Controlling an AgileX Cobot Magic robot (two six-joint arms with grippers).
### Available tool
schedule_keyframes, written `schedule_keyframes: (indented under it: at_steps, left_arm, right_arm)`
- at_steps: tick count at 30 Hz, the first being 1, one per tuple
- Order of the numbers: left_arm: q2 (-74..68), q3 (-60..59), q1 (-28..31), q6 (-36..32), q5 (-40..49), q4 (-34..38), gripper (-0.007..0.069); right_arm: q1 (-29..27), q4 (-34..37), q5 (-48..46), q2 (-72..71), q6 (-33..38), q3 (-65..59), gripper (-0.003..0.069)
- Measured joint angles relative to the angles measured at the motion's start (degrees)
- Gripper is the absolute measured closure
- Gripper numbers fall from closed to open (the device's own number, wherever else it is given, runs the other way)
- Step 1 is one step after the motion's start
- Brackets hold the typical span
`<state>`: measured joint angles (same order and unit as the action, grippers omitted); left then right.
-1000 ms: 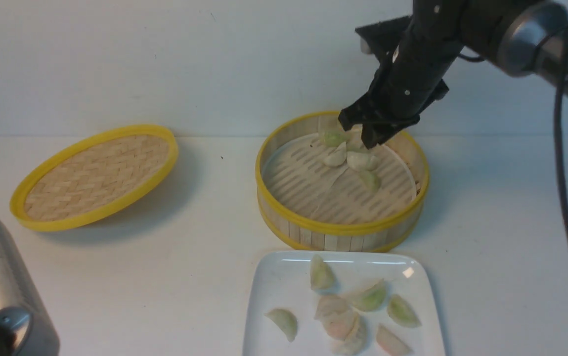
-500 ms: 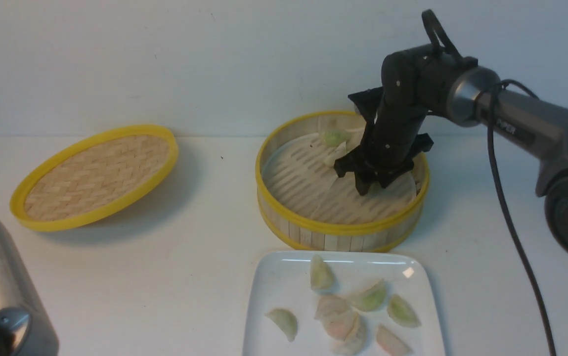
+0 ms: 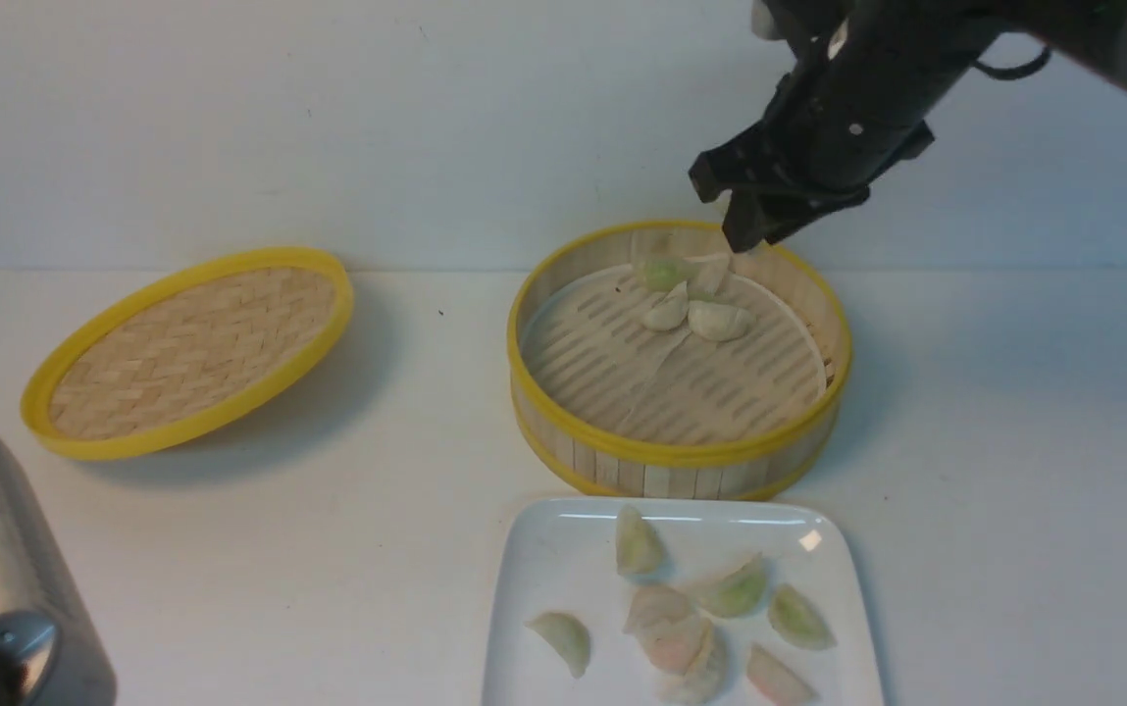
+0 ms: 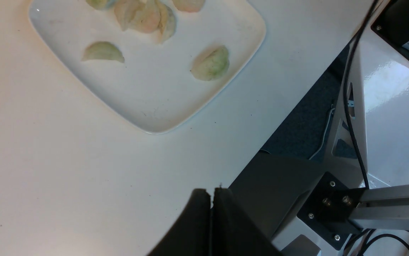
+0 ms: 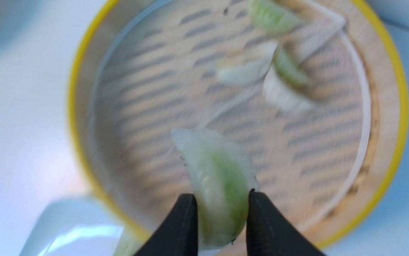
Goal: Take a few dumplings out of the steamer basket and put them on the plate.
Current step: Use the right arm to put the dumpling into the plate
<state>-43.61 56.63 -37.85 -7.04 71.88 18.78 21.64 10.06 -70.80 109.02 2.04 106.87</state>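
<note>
Bamboo steamer basket, front view: you see a few dumplings by its far wall, with the right gripper above that rim.
Plate, front view: several dumplings lie on it, just in front of the basket.
Left gripper, left wrist view: jaws pressed together, empty, over the table near the plate.
Green-filled dumpling, right wrist view: your right gripper pinches it above the basket.

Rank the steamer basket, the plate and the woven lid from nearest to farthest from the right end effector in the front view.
1. steamer basket, just below the right end effector.
2. plate, in front of the basket.
3. woven lid, far left.
</note>
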Motion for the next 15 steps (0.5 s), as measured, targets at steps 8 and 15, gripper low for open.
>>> schedule_keyframes:
  at_steps: [8, 15]
  left_arm:
    - [0.0, 0.0, 0.0, -0.1, 0.0, 0.1, 0.0631]
    - [0.0, 0.0, 0.0, -0.1, -1.1, 0.2, 0.063]
  right_arm:
    - [0.0, 4.3, 3.8, -12.1, 3.9, -29.2, 0.0499]
    - [0.0, 5.0, 19.3, -8.4, 5.7, -41.7, 0.0499]
